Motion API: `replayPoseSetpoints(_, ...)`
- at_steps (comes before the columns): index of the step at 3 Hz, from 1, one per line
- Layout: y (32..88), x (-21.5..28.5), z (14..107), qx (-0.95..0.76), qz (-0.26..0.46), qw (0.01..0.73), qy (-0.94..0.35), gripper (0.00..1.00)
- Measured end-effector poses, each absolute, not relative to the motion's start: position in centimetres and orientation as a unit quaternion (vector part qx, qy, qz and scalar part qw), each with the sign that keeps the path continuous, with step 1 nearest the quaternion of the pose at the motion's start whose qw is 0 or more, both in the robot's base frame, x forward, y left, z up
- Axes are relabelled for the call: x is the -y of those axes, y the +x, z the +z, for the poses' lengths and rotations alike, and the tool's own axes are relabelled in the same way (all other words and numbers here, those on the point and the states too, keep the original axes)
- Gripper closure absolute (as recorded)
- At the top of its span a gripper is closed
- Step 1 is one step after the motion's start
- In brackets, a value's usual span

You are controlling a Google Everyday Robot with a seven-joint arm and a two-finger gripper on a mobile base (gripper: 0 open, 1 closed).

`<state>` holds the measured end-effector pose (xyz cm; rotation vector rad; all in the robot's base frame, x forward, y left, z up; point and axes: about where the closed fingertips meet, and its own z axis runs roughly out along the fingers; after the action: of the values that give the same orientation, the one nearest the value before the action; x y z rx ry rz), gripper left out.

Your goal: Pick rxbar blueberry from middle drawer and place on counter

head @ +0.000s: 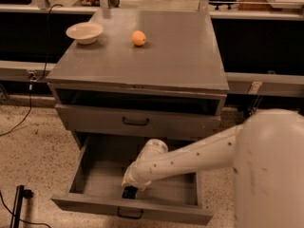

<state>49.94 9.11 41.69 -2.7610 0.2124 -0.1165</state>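
The middle drawer [95, 175], the lowest grey one, stands pulled open. My white arm reaches down into it from the right. The gripper [129, 192] is low inside the drawer, close to its front wall and left of centre. A small dark shape shows at the gripper's tip. I cannot tell whether it is the rxbar blueberry or part of the gripper. No other part of the bar shows. The counter [180, 56] is the grey cabinet top above.
A white bowl [84, 32] sits on the counter's far left part and an orange fruit nearer its middle. A shut grey drawer front [135, 121] with a dark handle is above the open drawer. Speckled floor [33, 146] lies to the left, with a black cable.
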Motion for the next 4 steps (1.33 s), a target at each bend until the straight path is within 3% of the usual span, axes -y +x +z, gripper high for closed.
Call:
replayPoseSetpoints(2,46.0,-5.0,50.0,-0.002,-0.153,0.313,-0.938,1.0)
replayPoseSetpoints(3,44.8,-6.0,52.2,-0.017,-0.16,0.363,-0.918,1.0)
replayPoseSetpoints(4,47.8,-6.1,57.9,-0.06,-0.174,0.414,-0.892,1.0)
